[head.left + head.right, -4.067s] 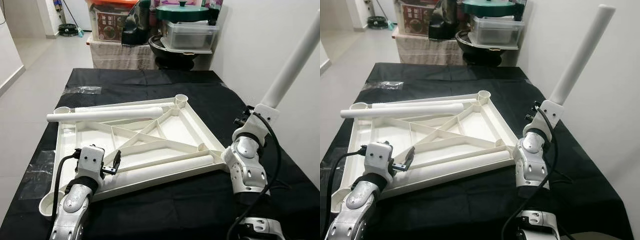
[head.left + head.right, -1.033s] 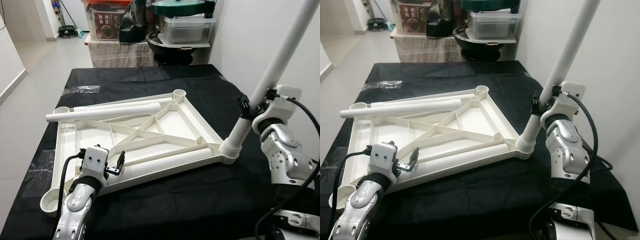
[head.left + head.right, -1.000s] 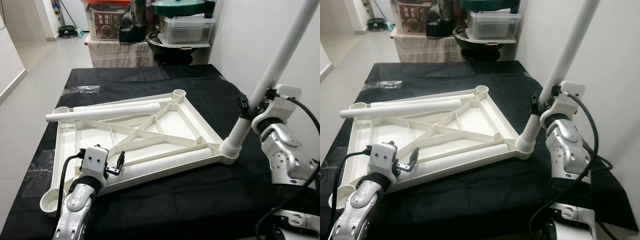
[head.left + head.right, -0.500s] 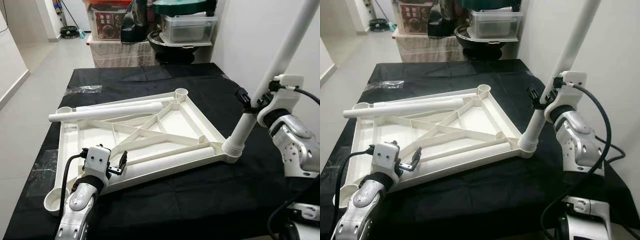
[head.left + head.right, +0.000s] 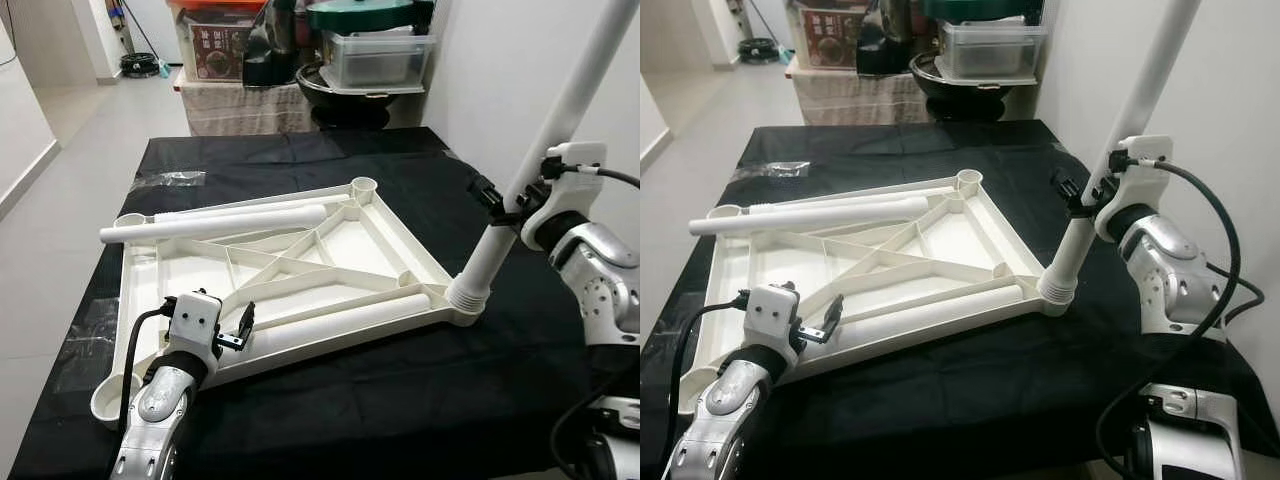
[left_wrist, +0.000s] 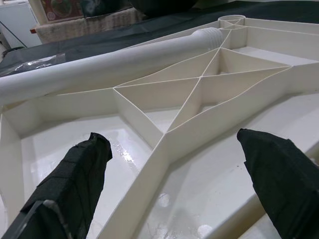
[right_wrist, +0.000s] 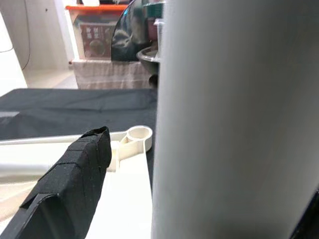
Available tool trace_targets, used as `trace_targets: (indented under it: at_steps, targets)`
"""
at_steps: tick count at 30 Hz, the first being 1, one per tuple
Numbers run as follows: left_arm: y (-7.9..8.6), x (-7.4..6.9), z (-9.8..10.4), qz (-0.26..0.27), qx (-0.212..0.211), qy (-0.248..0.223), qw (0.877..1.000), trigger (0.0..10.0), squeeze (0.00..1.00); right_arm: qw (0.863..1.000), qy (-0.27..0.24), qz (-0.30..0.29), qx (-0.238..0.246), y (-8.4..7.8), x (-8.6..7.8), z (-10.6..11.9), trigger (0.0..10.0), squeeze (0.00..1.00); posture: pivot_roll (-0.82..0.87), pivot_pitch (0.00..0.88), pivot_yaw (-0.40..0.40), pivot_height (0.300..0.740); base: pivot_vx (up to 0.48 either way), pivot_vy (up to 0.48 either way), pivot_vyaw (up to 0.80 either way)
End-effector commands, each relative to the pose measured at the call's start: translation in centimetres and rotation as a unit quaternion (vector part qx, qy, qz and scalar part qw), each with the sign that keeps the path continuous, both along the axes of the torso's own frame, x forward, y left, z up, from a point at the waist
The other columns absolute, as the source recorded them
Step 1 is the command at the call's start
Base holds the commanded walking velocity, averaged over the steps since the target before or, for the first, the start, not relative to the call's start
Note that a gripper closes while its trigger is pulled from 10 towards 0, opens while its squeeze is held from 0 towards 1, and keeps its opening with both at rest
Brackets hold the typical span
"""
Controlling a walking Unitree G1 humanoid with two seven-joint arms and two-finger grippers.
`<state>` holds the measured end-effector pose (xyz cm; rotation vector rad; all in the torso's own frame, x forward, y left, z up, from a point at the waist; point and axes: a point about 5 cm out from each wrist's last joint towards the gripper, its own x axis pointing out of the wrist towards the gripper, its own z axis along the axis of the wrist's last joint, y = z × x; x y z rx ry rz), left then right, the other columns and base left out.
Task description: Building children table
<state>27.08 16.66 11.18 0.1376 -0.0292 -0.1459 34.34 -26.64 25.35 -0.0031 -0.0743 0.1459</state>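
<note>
A white children's tabletop (image 5: 375,250) lies upside down, ribs up, on a black-covered table (image 5: 330,400). One white leg (image 5: 560,130) stands tilted in the near right corner socket (image 5: 466,298), and my right gripper (image 5: 1090,200) is shut on it a little above the socket. That leg (image 7: 234,119) looms beside one black finger (image 7: 70,184) in the right wrist view. Three loose legs lie on the tabletop, two along the far edge (image 5: 215,222) and one along the near edge (image 5: 340,320). My left gripper (image 5: 240,325) is open over the near left rim, its fingers (image 6: 75,179) straddling a rib.
A wall runs close along the right side of the table. Beyond the far edge stand storage boxes (image 5: 215,45) and a lidded pot (image 5: 365,20). A clear plastic bag (image 5: 165,180) lies on the cloth at the far left. Open floor lies to the left.
Since four seconds ago my right gripper has brought the leg down from the air into the near right corner socket. In the last half second it barely shifted. The left gripper stays put.
</note>
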Motion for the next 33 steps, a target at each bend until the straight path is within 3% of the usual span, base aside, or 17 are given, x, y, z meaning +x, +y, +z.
trace_targets:
  at_steps: [1,14,15,16,17,18,28,33]
  targets:
    - [0.1,-0.3,-1.0,-0.001,0.005,0.023,1.0,10.0,0.0,1.0,0.003,0.004,-0.006,-0.4,0.1,-0.2,10.0,0.0,-0.01,0.0,-0.023,0.74,0.0,0.0,0.0]
    - [0.1,-0.2,-1.0,-0.002,0.004,0.023,1.0,10.0,0.0,0.999,0.001,0.04,-0.015,-1.1,0.1,-0.3,9.8,0.0,-0.01,0.0,-0.024,0.74,0.0,0.0,0.0]
    - [0.1,-0.2,-1.0,-0.002,0.004,0.023,1.0,10.0,0.0,0.999,0.0,0.041,-0.015,-1.1,0.2,-0.3,4.6,0.0,-0.01,0.0,-0.024,0.74,0.0,0.0,0.0]
    - [0.1,-0.2,-1.0,-0.002,0.004,0.023,1.0,10.0,0.0,0.999,0.0,0.044,-0.016,-1.1,0.2,-0.4,2.9,0.0,-0.01,0.0,-0.024,0.74,0.0,0.0,0.0]
    - [0.1,-0.2,-1.0,-0.002,0.004,0.023,1.0,10.0,0.0,0.999,0.0,0.044,-0.016,-1.1,0.2,-0.4,2.9,0.0,-0.01,0.0,-0.024,0.74,0.0,0.0,0.0]
    - [0.1,-0.2,-1.0,-0.002,0.004,0.023,1.0,10.0,0.0,0.999,-0.001,0.045,-0.016,-1.2,0.2,-0.5,0.0,0.0,-0.01,0.0,-0.023,0.74,0.0,0.0,0.0]
    - [0.2,-0.3,-1.0,-0.003,0.005,0.024,1.0,10.0,0.0,0.999,0.003,0.048,-0.019,-1.5,0.1,-0.9,0.0,0.0,-0.01,0.0,-0.021,0.74,0.0,0.0,0.0]
    - [0.1,-0.3,-1.1,-0.004,0.005,0.024,1.0,10.0,0.0,0.999,0.03,0.029,-0.013,-1.2,0.2,-1.9,0.0,0.0,-0.01,0.0,-0.026,0.74,0.0,0.0,0.0]
